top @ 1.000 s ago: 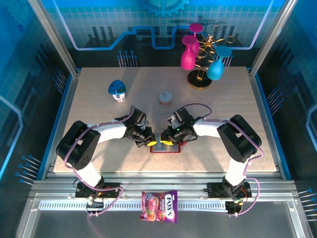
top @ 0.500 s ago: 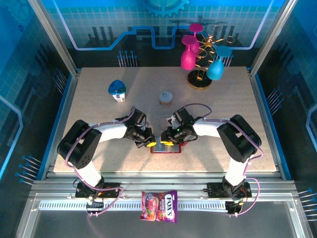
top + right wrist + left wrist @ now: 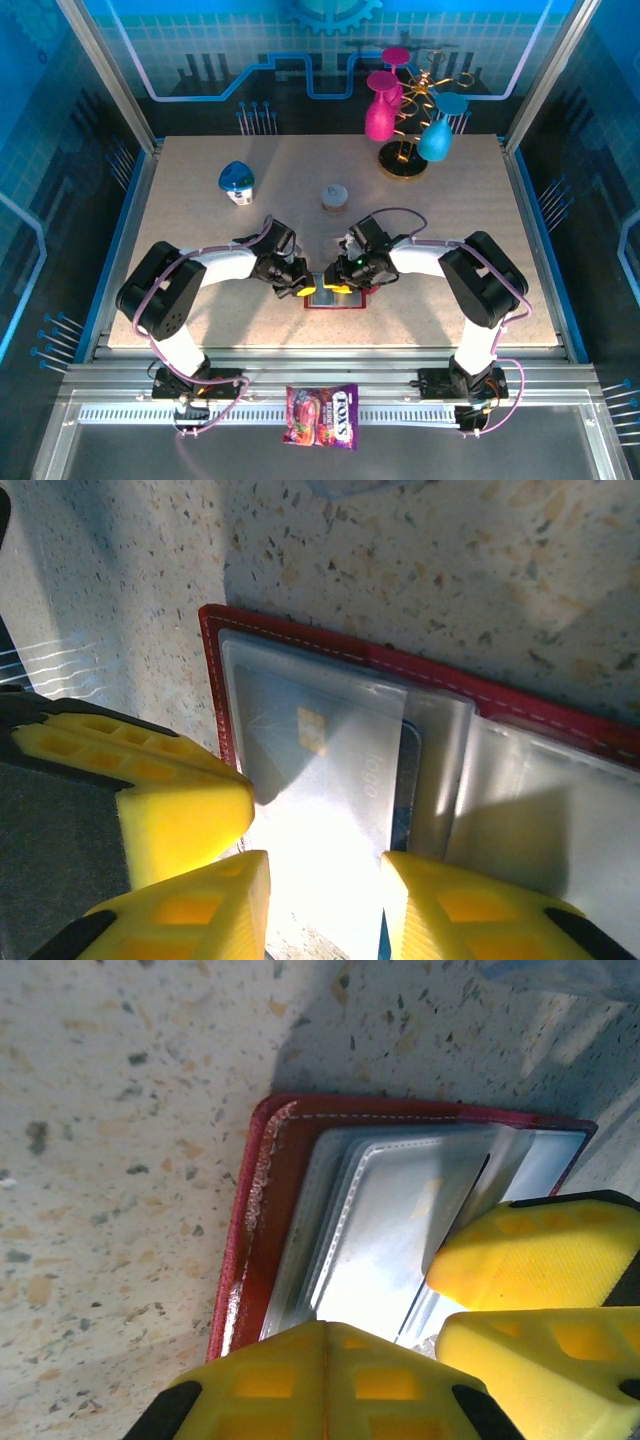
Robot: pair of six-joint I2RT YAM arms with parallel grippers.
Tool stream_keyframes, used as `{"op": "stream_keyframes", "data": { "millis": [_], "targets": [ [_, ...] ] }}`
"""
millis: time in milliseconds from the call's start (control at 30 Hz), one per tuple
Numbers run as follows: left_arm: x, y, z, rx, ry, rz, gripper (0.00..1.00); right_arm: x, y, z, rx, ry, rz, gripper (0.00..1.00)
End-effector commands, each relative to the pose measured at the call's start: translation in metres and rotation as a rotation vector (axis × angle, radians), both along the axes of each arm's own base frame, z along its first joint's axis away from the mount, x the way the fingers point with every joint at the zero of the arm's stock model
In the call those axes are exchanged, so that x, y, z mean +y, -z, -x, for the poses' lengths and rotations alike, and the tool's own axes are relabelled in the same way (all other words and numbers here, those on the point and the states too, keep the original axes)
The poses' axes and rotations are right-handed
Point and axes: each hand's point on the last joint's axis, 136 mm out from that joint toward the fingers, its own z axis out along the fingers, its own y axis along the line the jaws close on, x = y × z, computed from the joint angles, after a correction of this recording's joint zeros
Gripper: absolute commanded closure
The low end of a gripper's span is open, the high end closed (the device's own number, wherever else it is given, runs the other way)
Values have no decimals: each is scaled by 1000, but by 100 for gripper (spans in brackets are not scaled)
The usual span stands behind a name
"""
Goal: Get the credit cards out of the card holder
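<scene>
**Overhead view.** The card holder lies open and flat on the table, near the front edge and midway between the two arms. The left gripper comes down at its left end and the right gripper at its upper middle, the two just beside each other. Farther back, well apart from the holder, stand a blue-capped white bottle, a small round tub and a gold wire stand carrying pink goblets and a teal goblet. A colourful candy packet lies off the table, on the rail before the arm bases.

**Left wrist view.** The card holder shows its red stitched rim, with grey see-through pockets fanned across it. The left gripper has its yellow jaws pressed together at the near edge of the pockets. Whether they pinch a pocket edge cannot be told.

**Right wrist view.** A pale credit card with a gold chip sits inside the top pocket of the card holder. The edge of a darker blue card shows beneath it. The right gripper holds its jaws apart above the pale card. Glare washes out the gap between them, so contact with the card cannot be told.
</scene>
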Motion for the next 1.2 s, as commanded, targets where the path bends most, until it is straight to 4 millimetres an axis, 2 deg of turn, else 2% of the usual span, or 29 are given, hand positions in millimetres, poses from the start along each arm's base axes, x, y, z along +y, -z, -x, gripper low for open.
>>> {"op": "stream_keyframes", "data": {
  "millis": [0,433,733,933,1167],
  "targets": [
    [10,17,15,73,0,-34,93,-11,6,6,6,2,78,62],
    [11,19,17,82,-3,-40,92,-19,7,6,-6,-7,132,62],
    [10,17,15,79,0,-37,91,-19,-4,1,-30,-3,107,61],
    [6,4,8,55,8,-29,91,-9,-16,-3,-37,15,16,62],
    [-4,-15,-4,14,23,3,91,-14,-23,-8,-43,50,-27,63]
  ]
}}
